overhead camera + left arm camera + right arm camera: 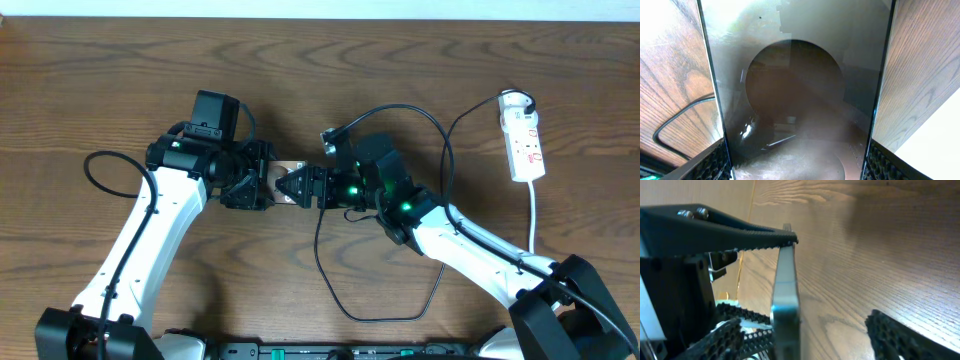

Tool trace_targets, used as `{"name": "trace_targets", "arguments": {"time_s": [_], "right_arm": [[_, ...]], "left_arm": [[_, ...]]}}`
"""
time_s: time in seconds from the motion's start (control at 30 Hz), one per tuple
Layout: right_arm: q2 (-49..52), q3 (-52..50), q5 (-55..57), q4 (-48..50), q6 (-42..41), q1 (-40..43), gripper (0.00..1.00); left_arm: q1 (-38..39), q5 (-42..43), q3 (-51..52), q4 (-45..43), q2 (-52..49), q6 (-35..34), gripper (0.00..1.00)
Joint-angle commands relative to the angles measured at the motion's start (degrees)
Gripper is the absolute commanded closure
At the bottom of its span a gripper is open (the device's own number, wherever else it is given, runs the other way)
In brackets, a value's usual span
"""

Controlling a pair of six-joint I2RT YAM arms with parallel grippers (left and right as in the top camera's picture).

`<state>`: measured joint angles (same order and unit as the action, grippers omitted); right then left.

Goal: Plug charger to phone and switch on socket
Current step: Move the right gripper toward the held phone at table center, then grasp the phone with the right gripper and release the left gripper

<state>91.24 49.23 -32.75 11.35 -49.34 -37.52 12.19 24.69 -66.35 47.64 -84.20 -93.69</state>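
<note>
Locate the phone [800, 100] at mid-bench, between the two claws. Note the glossy brownish face filling the left wrist view, both long edges pressed against the fingers [715, 162] of the left claw [262, 185]: clenched on the phone across its width. Lifted clear of the bench [100, 60].

Observe the left arm [150, 240] extended from the near left corner, forearm angled inward, wrist bent to the right, claw pointing mostly down at the bench. Observe the right arm [470, 245] extended from the near right corner, forearm slanted toward centre, claw pointing left, almost tip to tip with the left one. Read the right claw as released: in the right wrist view, set astride the phone's thin edge, one finger [910, 335] well apart from it, the other close beside it. Cannot tell whether touching there.

Find the charger [380, 317] as a thin black cable looped loosely on the bench beneath the right forearm; plug tip not made out. Find the socket [525, 140] at the far right, well apart from the phone, with its white cord [533, 215] trailing toward the near edge.
</note>
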Motion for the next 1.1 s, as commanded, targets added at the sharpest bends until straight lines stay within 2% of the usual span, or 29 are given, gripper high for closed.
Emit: {"name": "trace_targets", "arguments": {"time_s": [0.0, 0.53, 0.63, 0.87, 1.07], "right_arm": [[0.3, 0.8, 1.0, 0.0, -0.4, -0.9, 0.26], [0.3, 0.8, 3.8, 0.0, -5.2, -2.1, 0.32], [0.3, 0.8, 4.2, 0.1, -5.7, -2.3, 0.41], [0.3, 0.8, 5.9, 0.2, -7.3, -3.3, 0.55], [0.3, 0.8, 7.0, 0.2, -7.7, -4.1, 0.58]], "left_arm": [[0.2, 1.9, -1.5, 0.6, 1.0, -2.0, 0.92], [3.2, 1.6, -1.5, 1.6, 1.0, -4.6, 0.93], [3.5, 1.6, -1.5, 1.6, 1.0, -4.6, 0.93], [3.7, 1.7, -1.5, 1.6, 1.0, -4.5, 0.93], [4.3, 1.6, -1.5, 1.6, 1.0, -4.6, 0.93]]}}
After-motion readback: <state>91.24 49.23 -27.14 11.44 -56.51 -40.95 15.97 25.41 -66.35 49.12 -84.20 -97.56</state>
